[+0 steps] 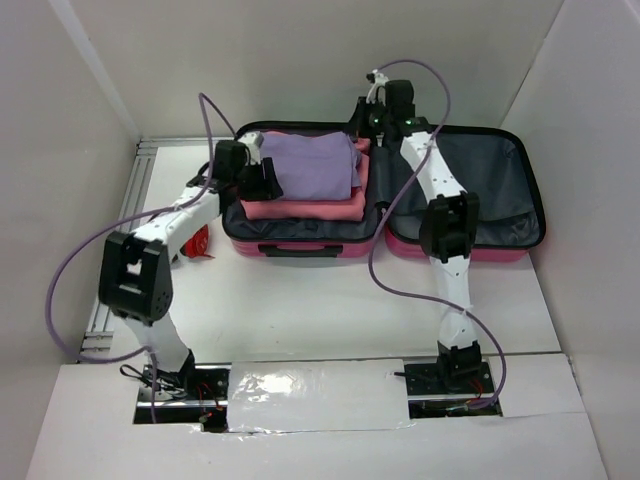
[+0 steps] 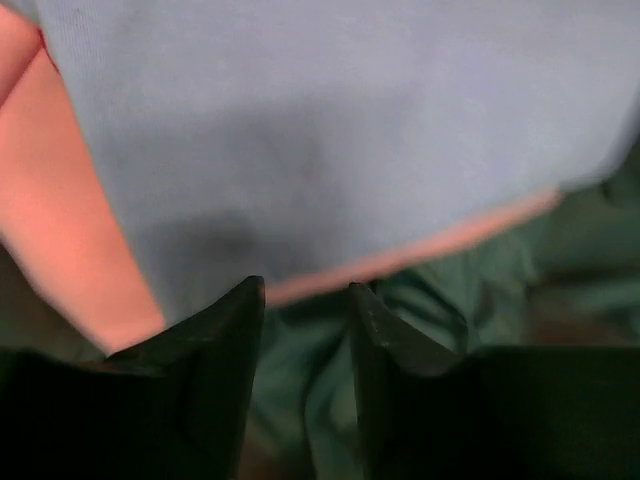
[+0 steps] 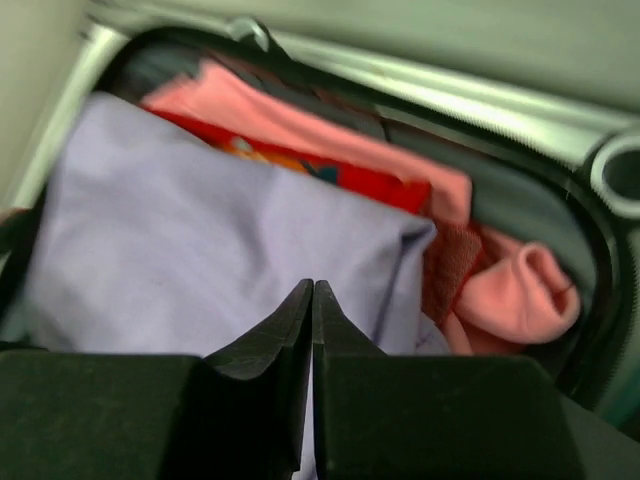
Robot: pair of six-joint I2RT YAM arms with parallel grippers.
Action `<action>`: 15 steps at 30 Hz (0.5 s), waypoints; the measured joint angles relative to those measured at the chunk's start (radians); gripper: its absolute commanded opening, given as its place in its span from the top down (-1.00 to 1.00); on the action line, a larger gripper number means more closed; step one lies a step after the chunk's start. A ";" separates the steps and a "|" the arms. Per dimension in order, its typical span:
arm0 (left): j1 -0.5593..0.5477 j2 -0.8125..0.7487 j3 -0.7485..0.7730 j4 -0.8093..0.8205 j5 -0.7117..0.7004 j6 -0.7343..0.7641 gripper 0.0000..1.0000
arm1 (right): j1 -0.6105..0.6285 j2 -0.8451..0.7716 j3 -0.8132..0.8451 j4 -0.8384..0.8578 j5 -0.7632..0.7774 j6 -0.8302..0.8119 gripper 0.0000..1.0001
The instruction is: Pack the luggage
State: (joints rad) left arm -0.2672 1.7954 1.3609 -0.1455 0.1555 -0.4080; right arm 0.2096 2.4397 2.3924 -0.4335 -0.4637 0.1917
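On the worktop the luggage is lying open, clothes inside, closing pending. My left hand is gaping, right hand closed empty.

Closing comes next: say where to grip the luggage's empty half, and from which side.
Probably its outer right rim, from the right, jaws straddling the edge. The empty half lies open and flat, hinged mid-case beside the clothes stack, so that rim gives most leverage.

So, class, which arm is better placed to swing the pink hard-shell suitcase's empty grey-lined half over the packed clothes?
Probably right: the right arm crosses that empty half, right gripper shut beside it; the open left gripper sits beyond the folded lavender garment.
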 measured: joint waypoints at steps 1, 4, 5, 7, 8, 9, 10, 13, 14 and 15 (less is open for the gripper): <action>0.003 -0.035 -0.004 -0.023 0.016 0.012 -0.52 | -0.004 -0.014 0.009 0.006 -0.019 0.005 0.75; 0.029 -0.178 -0.010 -0.071 0.070 0.018 -0.87 | -0.013 -0.113 -0.031 0.018 -0.058 0.021 0.52; 0.047 -0.238 -0.016 -0.075 0.081 0.015 -0.91 | -0.013 -0.160 -0.061 0.026 -0.065 0.021 0.46; 0.091 -0.358 -0.022 -0.100 0.077 0.011 -0.99 | -0.003 -0.292 -0.154 0.036 -0.077 0.016 0.30; 0.118 -0.415 -0.023 -0.110 0.067 0.008 -0.99 | 0.006 -0.359 -0.194 0.043 -0.079 0.014 0.26; 0.149 -0.460 -0.024 -0.122 0.045 0.002 -0.99 | 0.016 -0.421 -0.231 0.056 -0.079 0.007 0.22; 0.183 -0.497 -0.025 -0.140 0.014 -0.011 -0.99 | 0.029 -0.488 -0.273 0.064 -0.079 0.000 0.19; 0.324 -0.542 -0.036 -0.201 -0.091 -0.026 -0.99 | 0.068 -0.649 -0.373 0.092 -0.075 -0.011 0.16; 0.342 -0.539 -0.040 -0.209 -0.107 -0.029 -0.99 | 0.079 -0.681 -0.396 0.096 -0.075 -0.013 0.16; 0.396 -0.524 -0.047 -0.226 -0.126 -0.033 -0.99 | 0.090 -0.717 -0.432 0.112 -0.072 -0.016 0.16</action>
State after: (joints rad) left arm 0.1284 1.2716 1.3140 -0.3717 0.0299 -0.4412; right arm 0.2996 1.7229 1.9606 -0.3218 -0.5358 0.1757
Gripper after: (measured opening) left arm 0.995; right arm 0.416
